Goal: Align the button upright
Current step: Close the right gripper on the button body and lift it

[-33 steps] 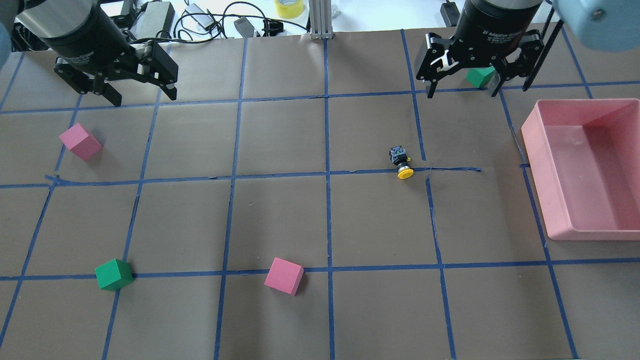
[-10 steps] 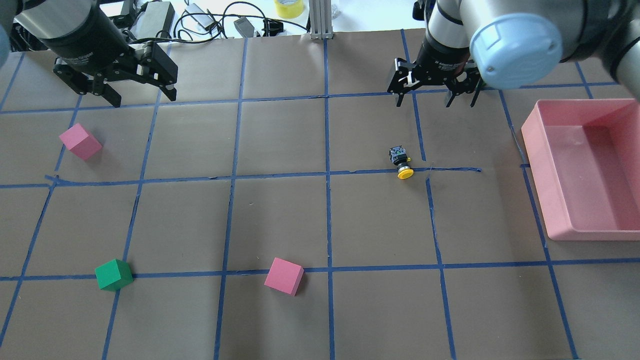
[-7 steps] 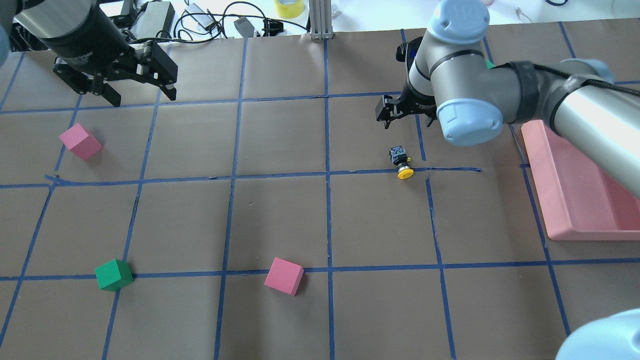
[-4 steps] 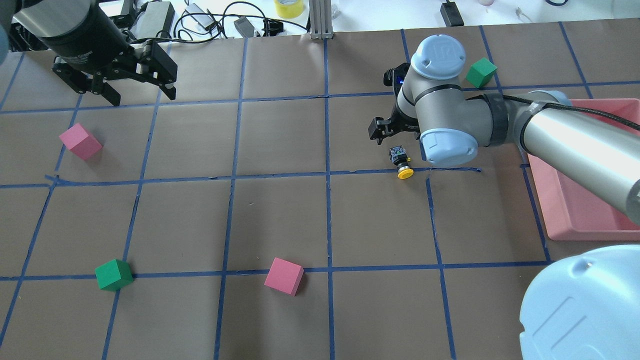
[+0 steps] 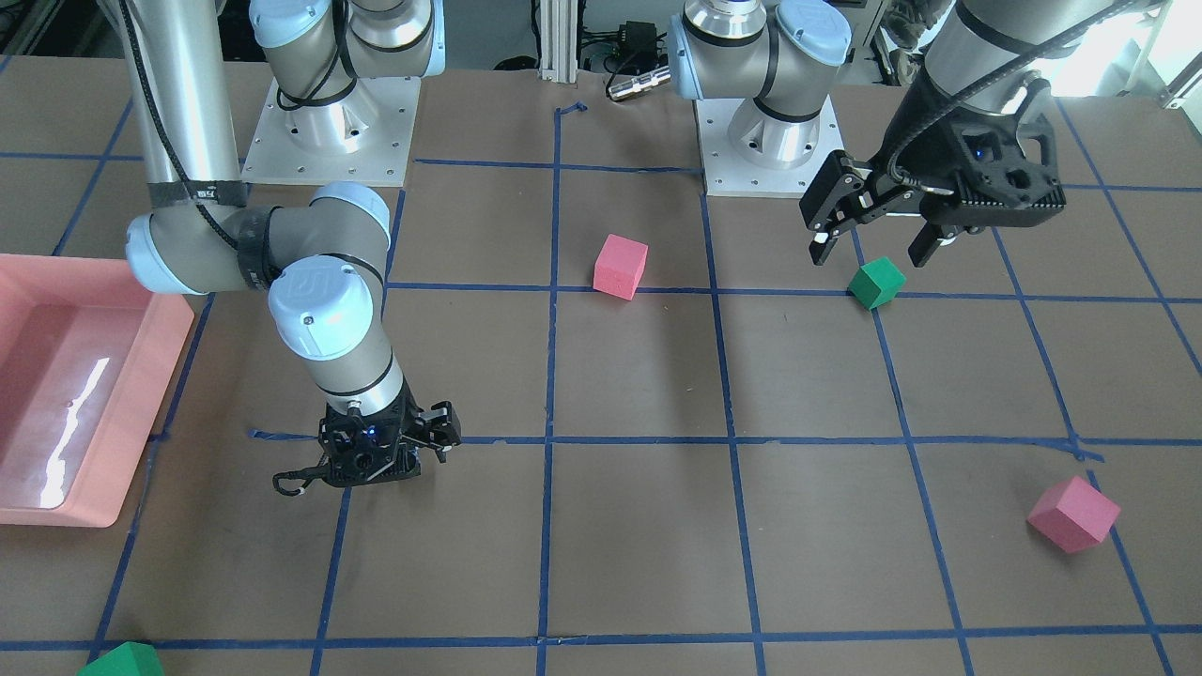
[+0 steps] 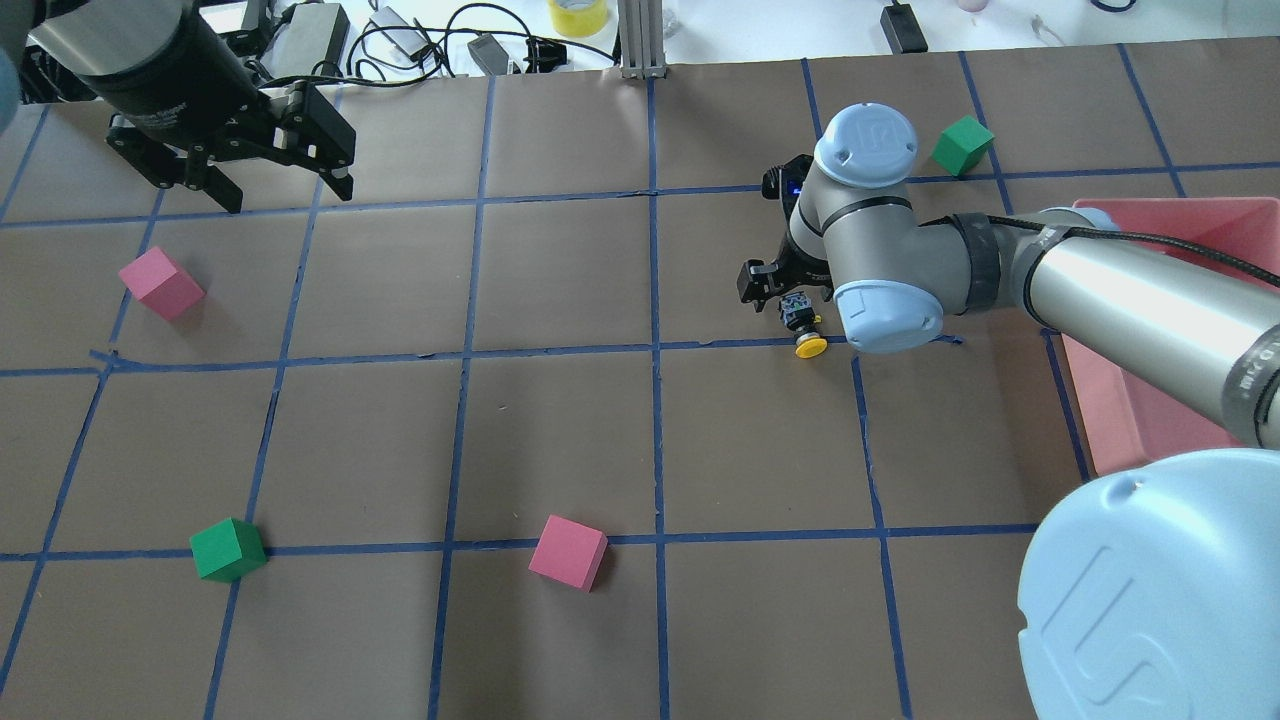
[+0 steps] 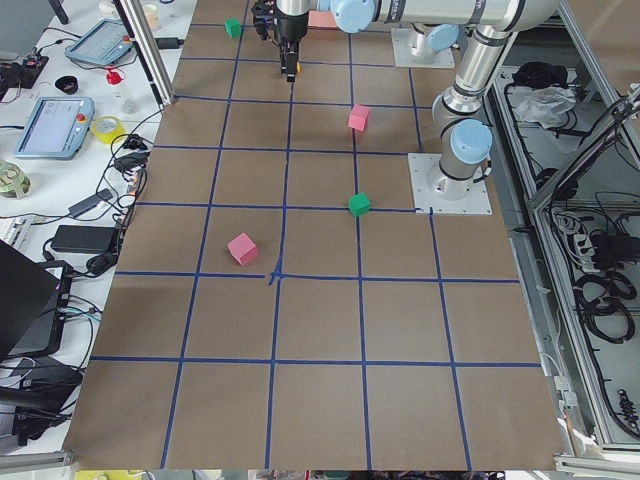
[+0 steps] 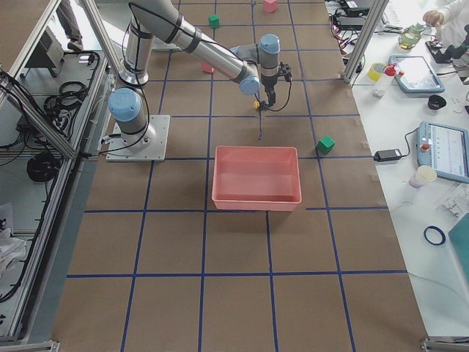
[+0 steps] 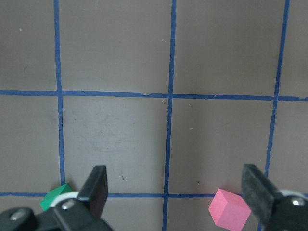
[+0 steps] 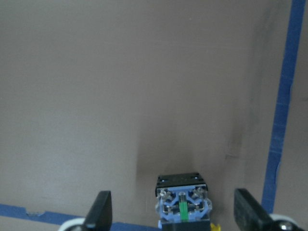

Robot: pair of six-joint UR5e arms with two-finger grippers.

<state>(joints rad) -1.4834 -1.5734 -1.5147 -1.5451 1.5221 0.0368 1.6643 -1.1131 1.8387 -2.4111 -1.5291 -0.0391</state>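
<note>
Right tool (image 10: 174, 211): open and low over the worktop (image 6: 560, 430). Its two fingers (image 10: 98, 211) stand wide apart, one on each side of the button's base, with a gap on both sides.
Button (image 6: 803, 325): one. It lies on its side on the brown paper. In the overhead view the black base with the contacts points to 12 o'clock and the yellow cap points to 6 o'clock, at a blue tape line.
Pink bin (image 8: 256, 203): one, at 3 o'clock from the button and well apart from it. Inside it shows its own pink floor with a streak of reflected light. In the overhead view the right arm covers part of it.
Green cubes: two. The first green cube (image 6: 962, 145) is at 1 o'clock from the button. The second green cube (image 6: 228, 549) is far away at 8 o'clock.
Pink cubes: two. The first pink cube (image 6: 568, 552) is between 7 and 8 o'clock from the button. The second pink cube (image 6: 162, 283) is far away at 9 o'clock.
Left tool (image 6: 288, 193): open, with the fingers spread wide. It hangs above the worktop, far from the button, between 9 and 10 o'clock.
</note>
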